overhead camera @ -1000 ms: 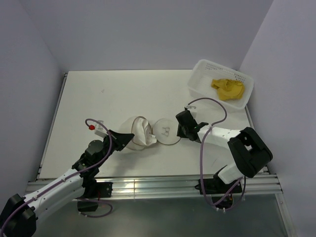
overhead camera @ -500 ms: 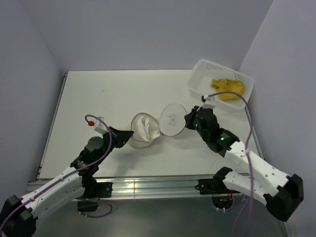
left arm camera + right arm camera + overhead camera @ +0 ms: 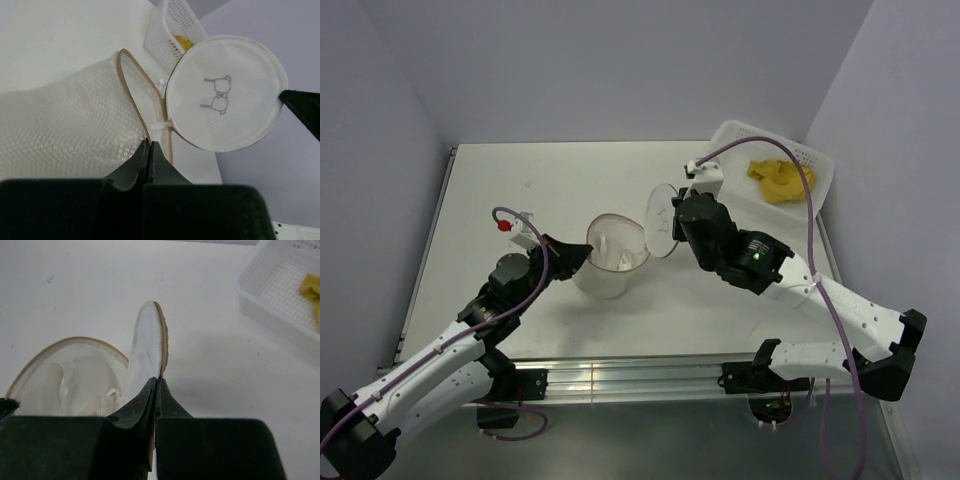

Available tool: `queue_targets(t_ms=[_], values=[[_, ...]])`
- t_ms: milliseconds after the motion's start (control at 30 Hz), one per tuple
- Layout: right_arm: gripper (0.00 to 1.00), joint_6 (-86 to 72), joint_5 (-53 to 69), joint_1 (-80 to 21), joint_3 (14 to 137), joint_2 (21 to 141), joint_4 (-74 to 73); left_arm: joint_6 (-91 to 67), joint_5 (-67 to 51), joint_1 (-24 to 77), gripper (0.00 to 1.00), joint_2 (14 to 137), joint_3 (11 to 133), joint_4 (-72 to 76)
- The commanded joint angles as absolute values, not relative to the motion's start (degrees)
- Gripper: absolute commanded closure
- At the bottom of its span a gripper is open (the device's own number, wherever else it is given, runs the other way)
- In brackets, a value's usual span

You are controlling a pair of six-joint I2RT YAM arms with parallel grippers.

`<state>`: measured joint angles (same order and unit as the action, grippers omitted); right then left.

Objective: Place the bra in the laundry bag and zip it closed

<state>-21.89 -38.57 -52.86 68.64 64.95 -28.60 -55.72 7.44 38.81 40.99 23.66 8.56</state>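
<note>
Mesh walls and a tan rim mark the laundry bag [image 3: 610, 262], which stands upright and open-mouthed near the middle of the table [image 3: 520, 190], a little toward its near edge. From overhead, the left gripper [image 3: 582, 262] reaches in from the left with its jaws together on the bag's left rim. The right gripper [image 3: 673, 218] comes from the right, its jaws pinched on the round lid [image 3: 660, 222], which stands tilted up on edge at the bag's right side. The bra [image 3: 780, 180] lies crumpled in the white basket [image 3: 735, 140] at the table's far right corner, well apart from the bag and touched by neither gripper.

The left wrist view shows its two fingers pressed flat together, with the tan rim running down between them. Beyond, the lid faces the camera as a full circle bearing a small grey line drawing. A dark tip of the right gripper meets its right edge. The basket and a scrap of yellow show behind.

The right wrist view shows its fingers shut on the lid's tan edge, the lid seen edge-on and rising upright. To the left the bag's mouth gapes, with pale folds inside. The basket with the yellow bra sits at the upper right.
</note>
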Motion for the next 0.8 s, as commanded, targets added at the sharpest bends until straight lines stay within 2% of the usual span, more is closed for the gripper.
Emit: queue_targets(t_ms=[0, 67, 133, 167, 300, 500, 767], values=[[1.0, -16.88, -44.29, -55.8, 77.25, 64.74, -29.24, -52.03, 6.06, 38.76, 1.0, 41.48, 29.28, 10.02], [1.0, -17.05, -46.92, -56.07, 76.38, 69.24, -31.89, -53.69, 9.03, 37.98, 1.0, 44.1, 25.86, 9.93], [1.0, -20.89, -56.45, -55.9, 76.73, 72.51, -38.3, -55.01, 5.38, 36.13, 1.0, 44.82, 25.05, 11.59], [1.0, -20.92, -57.21, -55.81, 76.82, 71.64, -38.58, -54.67, 2.49, 36.3, 1.0, 44.56, 26.27, 12.65], [1.0, -17.14, -50.81, -56.77, 77.08, 64.16, -32.52, -51.6, 6.76, 40.25, 1.0, 43.94, 31.72, 11.61], [1.0, -20.65, -53.17, -59.85, 77.7, 74.43, -39.99, -52.29, 7.39, 40.25, 1.0, 49.29, 26.37, 16.25], [1.0, -21.27, -52.3, -61.26, 71.92, 71.02, -34.64, -51.33, 11.41, 40.17, 1.0, 49.93, 23.91, 16.53]])
